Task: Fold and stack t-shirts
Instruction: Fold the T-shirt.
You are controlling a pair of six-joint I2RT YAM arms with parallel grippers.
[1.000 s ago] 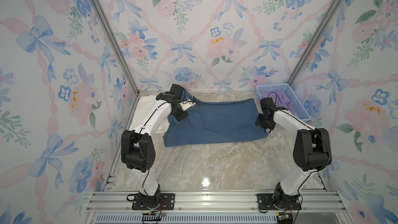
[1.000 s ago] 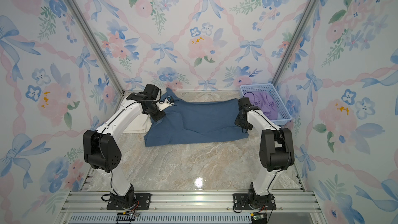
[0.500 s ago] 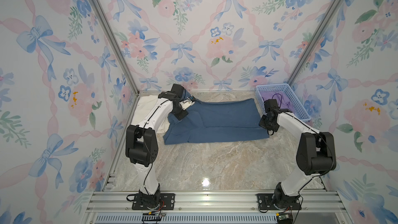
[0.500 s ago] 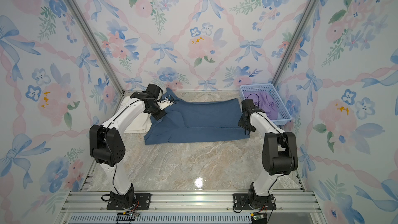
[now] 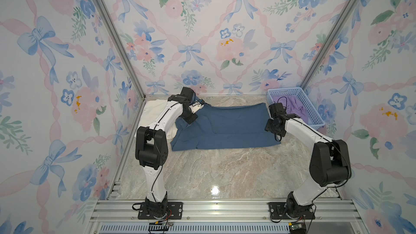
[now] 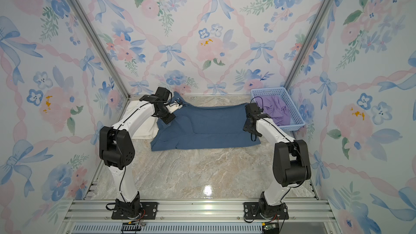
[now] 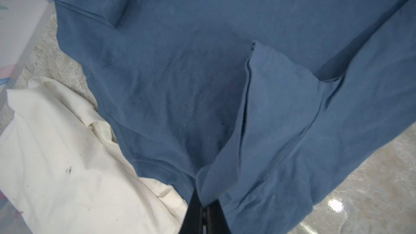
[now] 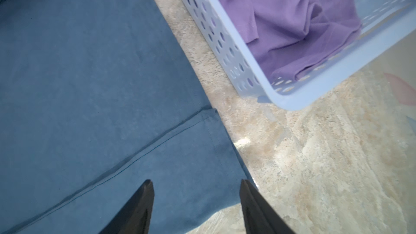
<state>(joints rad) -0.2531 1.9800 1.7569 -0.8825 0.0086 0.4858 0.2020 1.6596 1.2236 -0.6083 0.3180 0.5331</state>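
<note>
Left wrist view, left gripper (image 7: 203, 208) clamping tight on slate-blue t-shirt (image 7: 180, 64), cream t-shirt (image 7: 56, 154) lying beside it, right gripper (image 8: 195, 181) gaping above the blue cloth, holding nothing.

No legible txt or labels; no brands, nos. or signs either.

Slate-blue t-shirt (image 5: 227, 127): plain dusty blue, hem stitching in the same tone. Cream-white t-shirt (image 5: 150, 109): plain off-white; the left wrist view shows a few small dark specks.

Basket (image 5: 284, 89): pale periwinkle plastic, walls patterned with rows of oval holes. Cloth inside (image 5: 295, 109): plain lilac-purple.

Table (image 5: 213, 172): beige-grey marble pattern with paler veins.

Walls (image 5: 202, 30): white ground, pink ribbon lattice, blue bows, pink and blue flowers, green leaves.

Left arm (image 5: 167, 118) and right arm (image 5: 304, 129): white links, black joints.

Rail (image 5: 225, 208): silver.
</note>
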